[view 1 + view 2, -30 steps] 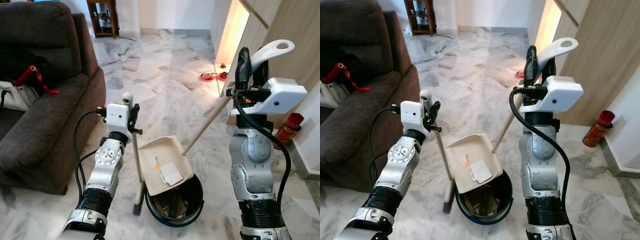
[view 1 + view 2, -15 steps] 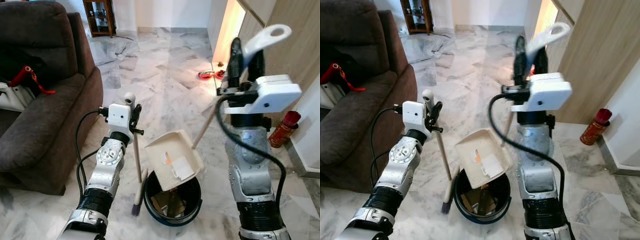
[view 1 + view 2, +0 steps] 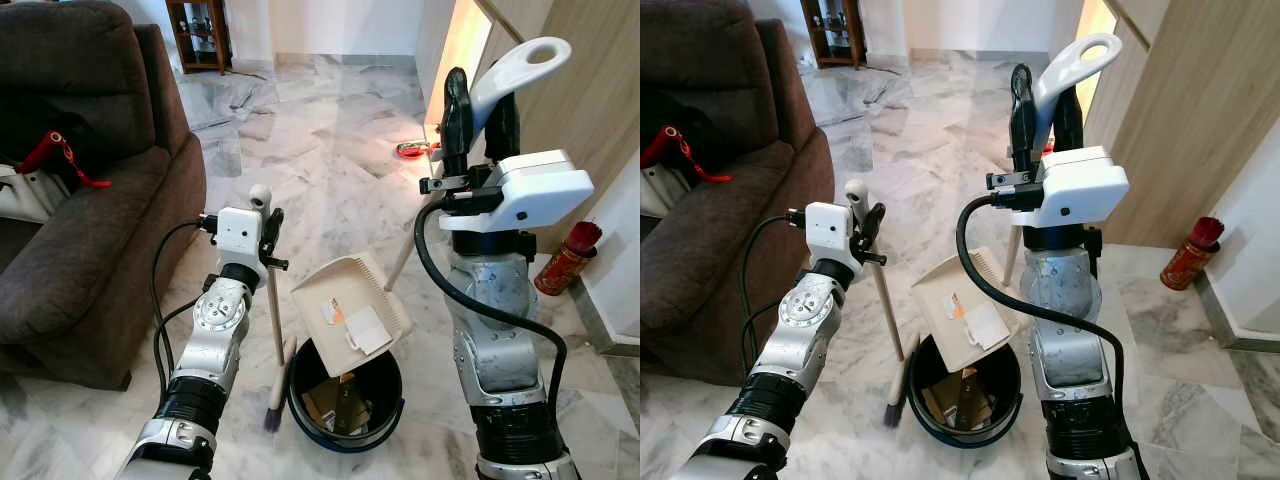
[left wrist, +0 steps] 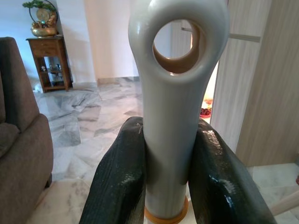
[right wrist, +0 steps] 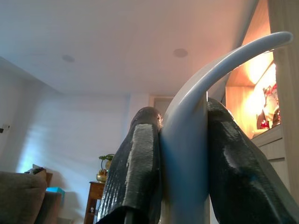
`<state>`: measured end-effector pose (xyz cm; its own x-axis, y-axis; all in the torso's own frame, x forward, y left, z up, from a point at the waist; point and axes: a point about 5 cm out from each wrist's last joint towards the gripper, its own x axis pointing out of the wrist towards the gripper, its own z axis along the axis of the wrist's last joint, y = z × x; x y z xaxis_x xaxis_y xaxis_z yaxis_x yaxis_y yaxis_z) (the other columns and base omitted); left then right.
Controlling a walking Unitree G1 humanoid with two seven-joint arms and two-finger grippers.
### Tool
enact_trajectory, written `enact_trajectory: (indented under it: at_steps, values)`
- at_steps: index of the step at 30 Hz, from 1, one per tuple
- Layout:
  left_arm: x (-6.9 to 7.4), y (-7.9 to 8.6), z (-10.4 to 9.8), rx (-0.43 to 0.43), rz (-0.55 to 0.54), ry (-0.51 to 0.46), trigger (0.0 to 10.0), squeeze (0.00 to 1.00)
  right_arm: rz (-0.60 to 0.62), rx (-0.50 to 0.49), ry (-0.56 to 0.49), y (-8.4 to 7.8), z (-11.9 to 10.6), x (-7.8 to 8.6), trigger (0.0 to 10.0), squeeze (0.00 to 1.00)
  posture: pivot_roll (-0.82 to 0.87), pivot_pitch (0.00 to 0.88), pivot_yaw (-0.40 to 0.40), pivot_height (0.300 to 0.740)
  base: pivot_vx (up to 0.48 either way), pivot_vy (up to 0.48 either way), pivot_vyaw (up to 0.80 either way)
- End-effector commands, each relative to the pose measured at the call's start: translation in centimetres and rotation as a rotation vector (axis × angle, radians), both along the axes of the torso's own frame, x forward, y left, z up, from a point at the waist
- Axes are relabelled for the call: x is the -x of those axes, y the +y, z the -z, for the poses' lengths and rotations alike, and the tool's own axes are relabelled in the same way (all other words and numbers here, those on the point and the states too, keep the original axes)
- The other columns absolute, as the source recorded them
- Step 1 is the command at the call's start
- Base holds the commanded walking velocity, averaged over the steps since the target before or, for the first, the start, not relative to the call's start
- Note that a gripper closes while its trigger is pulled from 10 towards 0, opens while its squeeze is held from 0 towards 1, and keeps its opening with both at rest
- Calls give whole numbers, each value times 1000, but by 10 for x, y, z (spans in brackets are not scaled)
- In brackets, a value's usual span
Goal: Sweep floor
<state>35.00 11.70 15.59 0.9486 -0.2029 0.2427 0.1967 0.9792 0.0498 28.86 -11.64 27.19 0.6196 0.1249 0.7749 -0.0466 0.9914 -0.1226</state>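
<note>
Both tools (image 3: 265,225) (image 3: 478,110) raised, clamped.

Silver jointed arms, white wrist boxes, black cables, black fingers (image 3: 456,110).

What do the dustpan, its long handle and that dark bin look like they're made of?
The dustpan looks like matte cream plastic, moulded with a ribbed edge. Its long handle seems to be pale wood, ending in a glossy white plastic grip held by the right tool. The bin looks like shiny dark plastic, though I can't be sure.
</note>
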Motion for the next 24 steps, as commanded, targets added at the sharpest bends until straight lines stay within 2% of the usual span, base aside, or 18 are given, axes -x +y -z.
enact_trajectory:
  at_steps: [1,13,14,24]
  values:
    - [-2,-1,-13,5,3,-55,10000,0,-14,-5,-94,1,-15,10,10000,0,97,42,-8,740,0,0,0]
    - [-2,-1,-13,5,3,-55,10000,0,-14,-5,-94,1,-15,10,10000,0,97,42,-8,740,0,0,0]
    - [-3,-1,-14,15,5,-55,10000,0,-138,182,-192,46,-17,42,10000,0,95,54,-5,740,0,0,0]
    - [-3,-1,-14,15,5,-55,10000,0,-138,182,-192,46,-17,42,10000,0,95,54,-5,740,0,0,0]
